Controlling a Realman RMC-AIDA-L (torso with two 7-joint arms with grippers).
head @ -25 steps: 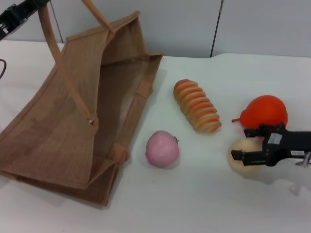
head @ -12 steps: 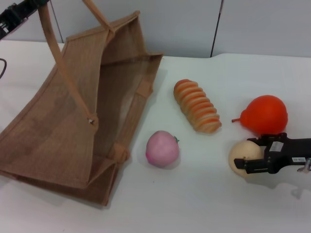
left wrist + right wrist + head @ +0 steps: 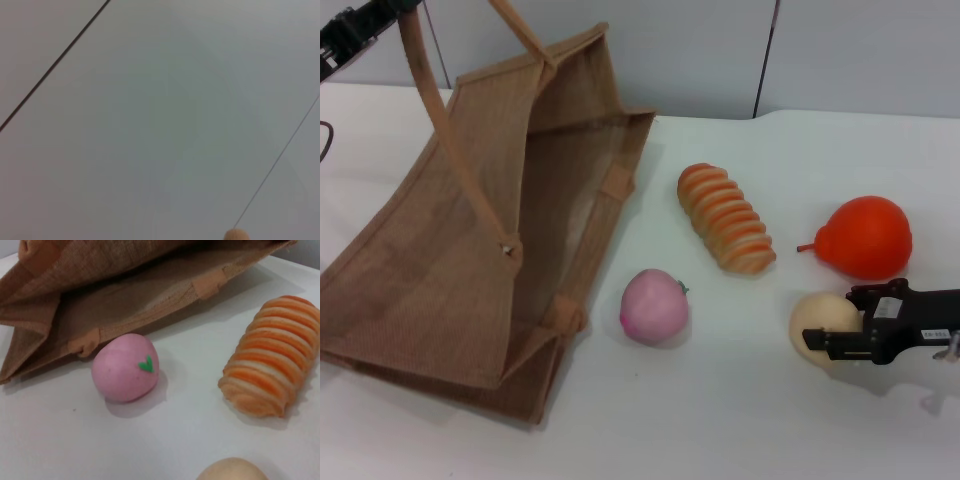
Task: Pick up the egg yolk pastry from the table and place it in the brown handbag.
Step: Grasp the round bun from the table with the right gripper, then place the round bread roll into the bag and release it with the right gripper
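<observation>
Your right gripper [image 3: 823,337] is low at the near right of the desk [image 3: 740,420], its black fingers spread to either side of the egg yolk pastry [image 3: 823,322], not clenched on it. The pastry sits on the desk, touching or nearly touching the fingers. Just beyond it lies the orange pear-shaped fruit [image 3: 865,237]. Further left, the striped bread loaf [image 3: 725,231] lies slanted in mid-desk, and the pink ball [image 3: 655,306] rests nearer you, close to the bag's mouth. The brown handbag [image 3: 470,250] fills the left side, lying open toward the foods, with one handle [image 3: 445,130] raised. Your left gripper [image 3: 355,28] is up at the far left corner by that handle; whether it's clenched, I cannot tell.
</observation>
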